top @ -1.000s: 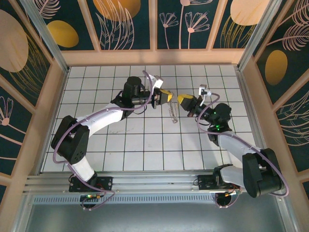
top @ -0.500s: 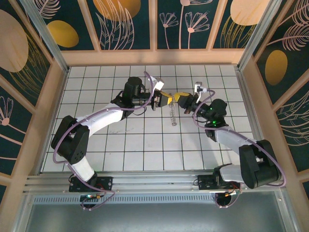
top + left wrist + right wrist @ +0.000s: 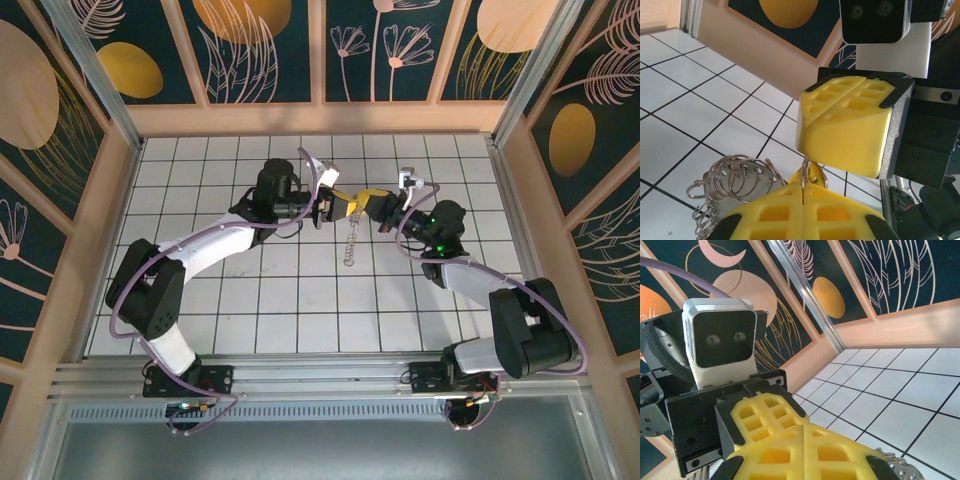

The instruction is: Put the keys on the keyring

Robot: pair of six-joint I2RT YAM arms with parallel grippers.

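Contact: right gripper (image 3: 367,204), jaws pressed together, has closed in on left gripper (image 3: 350,208), which pinches the keyring (image 3: 349,245) dangling below; threading looks ready.

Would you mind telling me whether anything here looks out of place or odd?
The keyring hangs from the shut left gripper as a bunched tangle of loops, not one neat ring; nothing else stands out.

arms (image 3: 215,243) 2 | grippers 2: left gripper (image 3: 349,208), right gripper (image 3: 363,200) | keyring (image 3: 350,245) 1, several loops bunched | wrist cameras (image 3: 872,20) 2
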